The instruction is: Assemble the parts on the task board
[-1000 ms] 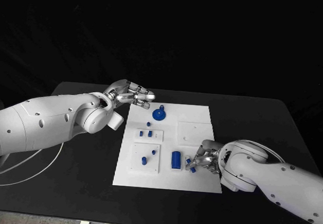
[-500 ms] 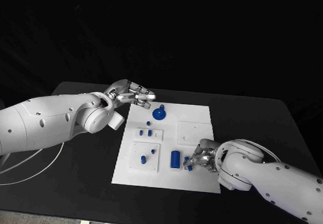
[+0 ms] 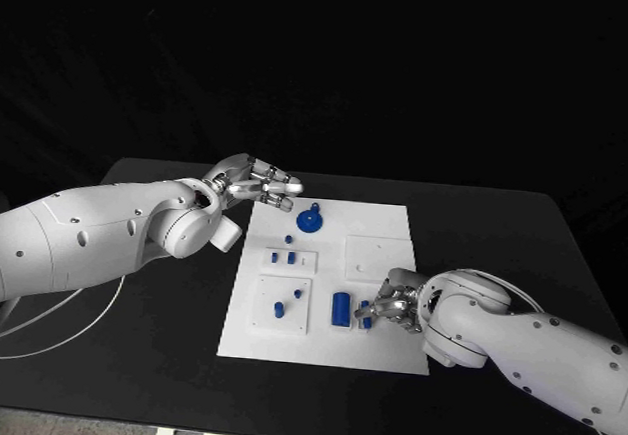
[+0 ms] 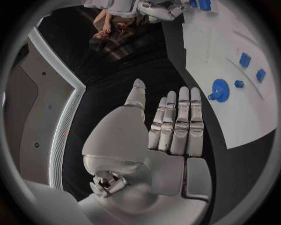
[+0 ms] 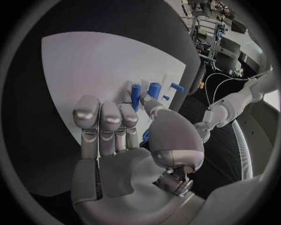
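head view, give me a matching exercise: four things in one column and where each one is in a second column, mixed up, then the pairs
Things
1. left hand
2. right hand
3. round blue part with a loop
4. blue cylinder

Places
A. lying on the task board just left of the right hand
B. at the board's far left corner, fingers apart, holding nothing
C. on the far part of the board, near the left hand
D. over the board's near right part, beside small blue parts

Pairs: 1-B, 2-D, 3-C, 4-A
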